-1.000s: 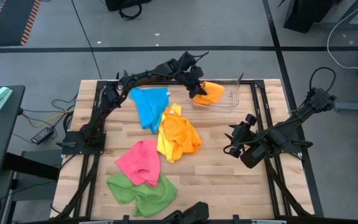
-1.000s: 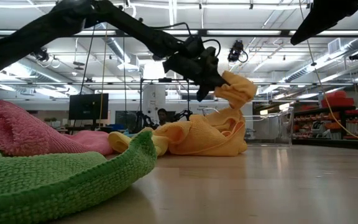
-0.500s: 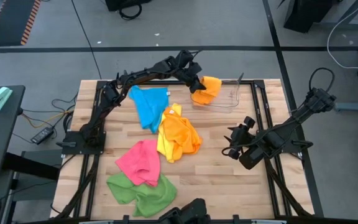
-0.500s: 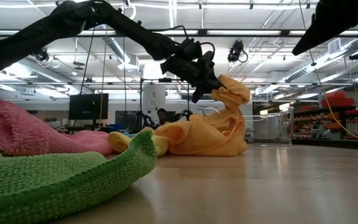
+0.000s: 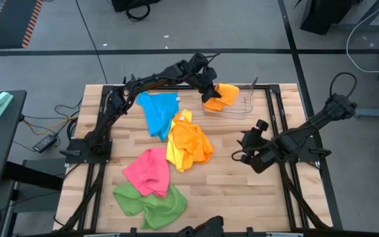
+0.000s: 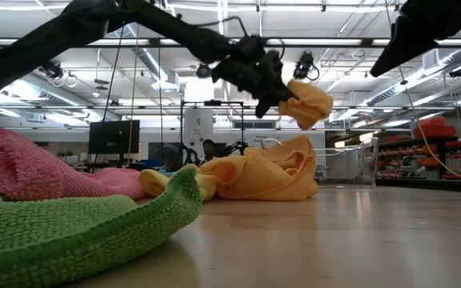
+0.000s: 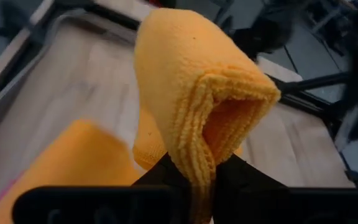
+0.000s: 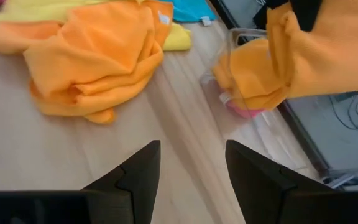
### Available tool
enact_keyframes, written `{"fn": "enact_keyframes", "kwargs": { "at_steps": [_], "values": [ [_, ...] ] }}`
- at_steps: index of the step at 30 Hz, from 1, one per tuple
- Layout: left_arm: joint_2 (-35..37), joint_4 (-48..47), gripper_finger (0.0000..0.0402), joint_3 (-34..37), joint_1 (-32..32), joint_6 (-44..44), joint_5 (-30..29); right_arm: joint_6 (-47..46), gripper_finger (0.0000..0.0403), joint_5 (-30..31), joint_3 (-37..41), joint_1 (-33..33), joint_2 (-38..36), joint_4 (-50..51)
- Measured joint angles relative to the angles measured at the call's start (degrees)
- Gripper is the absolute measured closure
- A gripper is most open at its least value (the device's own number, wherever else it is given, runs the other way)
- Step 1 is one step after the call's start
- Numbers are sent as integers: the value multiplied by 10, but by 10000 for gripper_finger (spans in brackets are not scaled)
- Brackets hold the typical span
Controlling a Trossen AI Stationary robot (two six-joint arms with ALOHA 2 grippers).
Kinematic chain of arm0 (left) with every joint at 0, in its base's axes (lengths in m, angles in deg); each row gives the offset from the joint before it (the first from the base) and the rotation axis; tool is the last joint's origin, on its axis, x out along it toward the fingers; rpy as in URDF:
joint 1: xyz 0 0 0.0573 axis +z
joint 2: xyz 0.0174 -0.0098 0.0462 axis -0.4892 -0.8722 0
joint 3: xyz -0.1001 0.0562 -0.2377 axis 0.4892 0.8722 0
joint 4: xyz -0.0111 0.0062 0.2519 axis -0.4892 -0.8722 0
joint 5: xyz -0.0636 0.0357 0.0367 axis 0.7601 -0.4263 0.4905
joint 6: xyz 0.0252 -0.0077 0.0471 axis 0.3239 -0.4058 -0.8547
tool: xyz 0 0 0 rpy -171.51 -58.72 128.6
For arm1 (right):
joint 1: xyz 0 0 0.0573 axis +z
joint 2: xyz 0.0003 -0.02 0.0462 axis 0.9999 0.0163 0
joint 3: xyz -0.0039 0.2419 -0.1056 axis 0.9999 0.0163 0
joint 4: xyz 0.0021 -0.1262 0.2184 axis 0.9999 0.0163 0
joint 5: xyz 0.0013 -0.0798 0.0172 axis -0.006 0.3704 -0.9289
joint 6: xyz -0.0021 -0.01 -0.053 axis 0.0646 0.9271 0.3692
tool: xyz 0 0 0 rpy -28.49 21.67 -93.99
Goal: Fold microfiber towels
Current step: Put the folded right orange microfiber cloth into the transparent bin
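Folded orange microfiber towel (image 5: pixel 224 96) hangs above the clear plastic bin (image 5: pixel 242 105) at the table's far edge, pinched in the left gripper (image 5: pixel 209 94). Thin hold on one fold: likely to slip and unfold. Right gripper (image 5: pixel 244 150) waits spread, mid-table right.

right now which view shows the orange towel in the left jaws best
The left wrist view: the folded orange towel fills it, pinched in the left gripper. High view shows it small above the bin, low view sideways, right wrist view partly.

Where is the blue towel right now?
In the high view the blue towel lies on the table's far left part, under the left arm, beside the orange towel.
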Motion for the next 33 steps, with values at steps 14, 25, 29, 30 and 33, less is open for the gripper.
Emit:
{"fn": "enact_keyframes", "kwargs": {
  "at_steps": [14,25,29,30,33],
  "values": [
    [18,-193,364,-126,-68,-315,-205,324,234,-124,-81,-221,-131,-43],
    [32,-181,365,-125,-115,-322,-211,577,158,-310,-87,-351,-149,-194],
    [46,-177,370,-125,-116,-303,-223,608,108,-316,-87,-384,-148,-211],
    [48,-177,370,-125,-116,-299,-224,613,98,-317,-87,-392,-147,-208],
    [52,-180,369,-125,-116,-288,-225,629,76,-327,-87,-418,-140,-209]
  ]
}}
